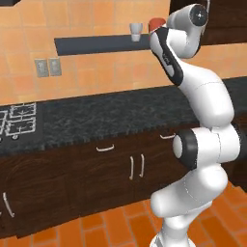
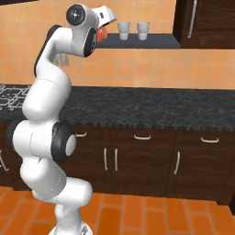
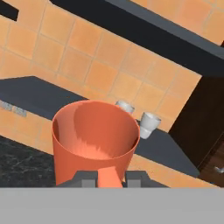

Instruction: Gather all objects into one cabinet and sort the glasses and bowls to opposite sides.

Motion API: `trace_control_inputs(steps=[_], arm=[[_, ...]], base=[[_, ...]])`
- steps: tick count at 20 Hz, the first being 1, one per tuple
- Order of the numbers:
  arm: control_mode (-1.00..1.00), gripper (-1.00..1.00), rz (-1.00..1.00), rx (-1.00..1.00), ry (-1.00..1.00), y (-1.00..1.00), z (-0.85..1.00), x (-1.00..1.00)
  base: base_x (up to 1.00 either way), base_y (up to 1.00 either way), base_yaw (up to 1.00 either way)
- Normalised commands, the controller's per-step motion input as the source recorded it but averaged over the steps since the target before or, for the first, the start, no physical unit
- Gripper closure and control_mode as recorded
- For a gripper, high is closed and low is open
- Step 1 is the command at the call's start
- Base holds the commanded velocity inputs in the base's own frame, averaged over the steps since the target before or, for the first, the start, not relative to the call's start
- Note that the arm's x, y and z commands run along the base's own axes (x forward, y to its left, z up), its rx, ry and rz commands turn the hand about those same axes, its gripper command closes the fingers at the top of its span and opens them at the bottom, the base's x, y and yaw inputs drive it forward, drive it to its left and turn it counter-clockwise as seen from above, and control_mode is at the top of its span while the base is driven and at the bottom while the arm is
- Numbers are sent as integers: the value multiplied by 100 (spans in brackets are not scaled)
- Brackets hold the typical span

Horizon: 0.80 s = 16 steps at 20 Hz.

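the gripper point(image 3: 112, 178) is clamped shut on the handle of the red-orange mug point(image 3: 94, 140), its two dark fingertips point(image 3: 87, 178) pressed to either side of the handle at the bottom of the hand view. the mug sits upright in the grip, mouth open to the camera, held up at the level of the dark grey floating shelf point(image 3: 39, 98), at the front of it. in the right base view the mug point(image 2: 102, 32) peeks out red just past the wrist, near the shelf's left end point(image 2: 137, 42); in the left base view it shows as a red patch point(image 1: 157, 23) above the forearm.

beyond the mug, two small handleless cups stand upright on the shelf, close together: the cream tumbler and the pale grey cup point(image 3: 149, 124), which is partly hidden behind the mug's rim.

to the right of the shelf stands the dark brown wall cabinet point(image 2: 206, 23). below runs the black speckled counter point(image 2: 151, 108) with base cabinets point(image 2: 137, 160) under it, and a stove grate point(image 1: 21, 118) at the counter's left.
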Motion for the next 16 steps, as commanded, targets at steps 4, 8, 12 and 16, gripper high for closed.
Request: trace_control_inputs(steps=[4, 8, 12, 16], arm=[[100, 100, 0, 0, 0, 0, 0, 0], [100, 100, 0, 0, 0, 0, 0, 0], [100, 100, 0, 0, 0, 0, 0, 0], [100, 100, 0, 0, 0, 0, 0, 0]], base=[[1, -24, -65], [0, -4, -65], [0, -12, -63], [0, -27, -62]])
